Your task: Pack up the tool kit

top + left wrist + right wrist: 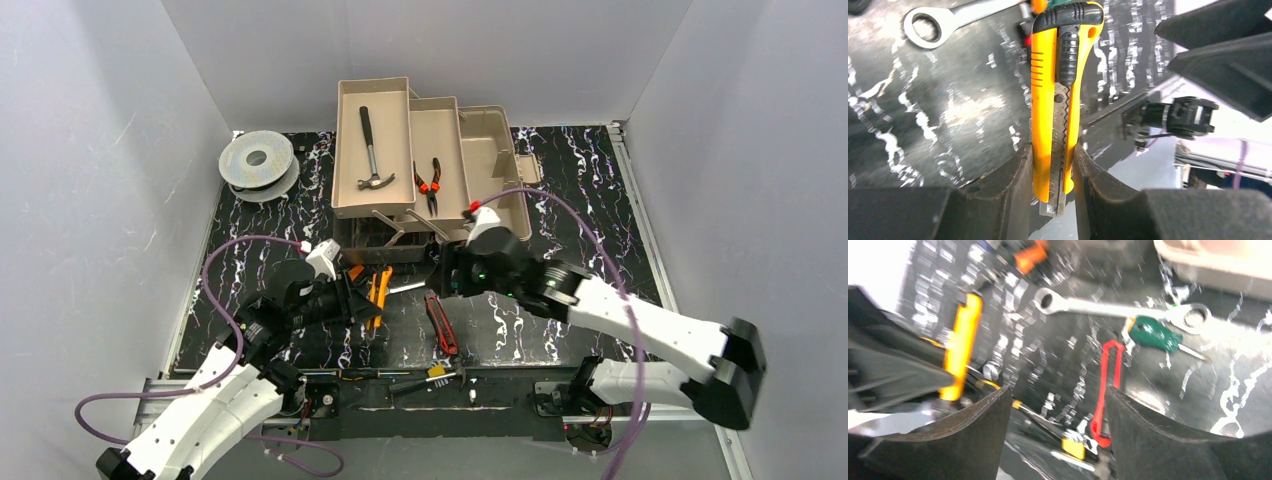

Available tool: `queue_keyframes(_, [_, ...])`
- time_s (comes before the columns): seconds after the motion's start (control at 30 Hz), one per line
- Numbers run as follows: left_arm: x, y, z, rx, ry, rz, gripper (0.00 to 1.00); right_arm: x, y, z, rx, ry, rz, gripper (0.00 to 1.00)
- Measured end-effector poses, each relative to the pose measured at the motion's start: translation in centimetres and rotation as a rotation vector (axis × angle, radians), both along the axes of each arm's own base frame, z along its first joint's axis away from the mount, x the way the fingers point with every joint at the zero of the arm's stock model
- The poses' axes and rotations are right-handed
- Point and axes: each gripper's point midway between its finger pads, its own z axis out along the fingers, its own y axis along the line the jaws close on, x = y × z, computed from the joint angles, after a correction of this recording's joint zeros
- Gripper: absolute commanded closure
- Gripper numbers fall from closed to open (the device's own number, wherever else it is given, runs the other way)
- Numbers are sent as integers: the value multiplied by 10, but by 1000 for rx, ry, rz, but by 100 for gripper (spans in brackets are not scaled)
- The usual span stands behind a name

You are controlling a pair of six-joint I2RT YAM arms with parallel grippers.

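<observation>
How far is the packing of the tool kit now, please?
Done: hammer and pliers lie in the toolbox trays. In hand: the left gripper is shut on the yellow knife; the right gripper is open. Left on the table: red knife, wrench, green screwdriver.

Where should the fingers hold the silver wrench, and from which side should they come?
Grip the wrench at its bare middle shank from above, right fingers across its narrow width: it lies flat, and the green screwdriver lies close to one end.
</observation>
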Motion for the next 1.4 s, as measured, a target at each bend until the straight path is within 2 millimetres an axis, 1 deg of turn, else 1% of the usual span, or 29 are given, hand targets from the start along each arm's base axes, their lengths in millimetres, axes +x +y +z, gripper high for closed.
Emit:
queue_keyframes(0.03, [1,-5,7,-36,-28,-15,100,4,-2,20,92,-26,-17,21])
queue_keyframes(0.1, [3,-12,17,-87,-68,-37,100,6,-2,48,219,-62,-22,19])
queue_keyframes(0.17, [5,-19,25,-125,-101,-58,100,3,5,66,294,-75,4,19])
queue_keyframes(0.23, [9,-26,32,-153,-127,-75,100,3,15,75,330,-70,29,20])
queue_keyframes(0.33, [15,-36,39,-185,-153,-95,100,4,33,74,339,-36,60,25])
queue_keyframes(0.43, [19,-46,44,-209,-172,-119,100,8,46,69,331,1,66,32])
queue_keyframes(0.53, [20,-54,48,-228,-185,-147,100,10,54,64,333,25,62,40])
queue_keyframes(0.6, [19,-59,50,-243,-190,-163,100,11,57,61,334,38,60,49])
queue_keyframes(0.67, [18,-62,51,-253,-196,-176,99,11,60,59,335,50,60,65])
queue_keyframes(0.7, [18,-63,52,-258,-199,-182,93,11,61,58,335,53,61,72])
queue_keyframes(0.73, [17,-64,53,-263,-204,-187,86,11,61,58,336,57,58,77])
queue_keyframes(0.8, [17,-65,54,-267,-210,-192,74,12,63,61,353,62,51,89])
queue_keyframes(0.83, [16,-66,55,-272,-213,-196,63,13,63,62,357,57,45,95])
queue_keyframes(0.87, [16,-66,55,-277,-219,-199,54,13,62,64,357,50,40,98])
queue_keyframes(0.9, [16,-67,56,-282,-228,-200,49,14,60,65,357,47,35,99])
queue_keyframes(0.93, [16,-67,57,-288,-234,-202,40,15,59,67,357,36,31,99])
queue_keyframes(1.0, [15,-68,61,-302,-247,-208,12,21,52,71,357,14,1,99])
queue_keyframes(1.03, [15,-68,62,-305,-254,-210,4,26,48,73,356,0,-19,99])
queue_keyframes(1.07, [15,-67,63,-307,-258,-209,2,31,43,75,353,-13,-36,99])
queue_keyframes(1.13, [15,-67,64,-308,-256,-203,2,43,29,78,334,-48,-80,99])
queue_keyframes(1.2, [16,-65,61,-297,-249,-191,2,57,9,77,277,-94,-126,99])
queue_keyframes(1.3, [20,-61,46,-248,-208,-158,2,81,-30,84,166,-173,-190,99])
queue_keyframes(1.37, [22,-58,30,-196,-162,-136,2,103,-64,98,98,-228,-248,99])
queue_keyframes(1.4, [23,-56,20,-167,-135,-127,2,117,-85,107,64,-256,-291,99])
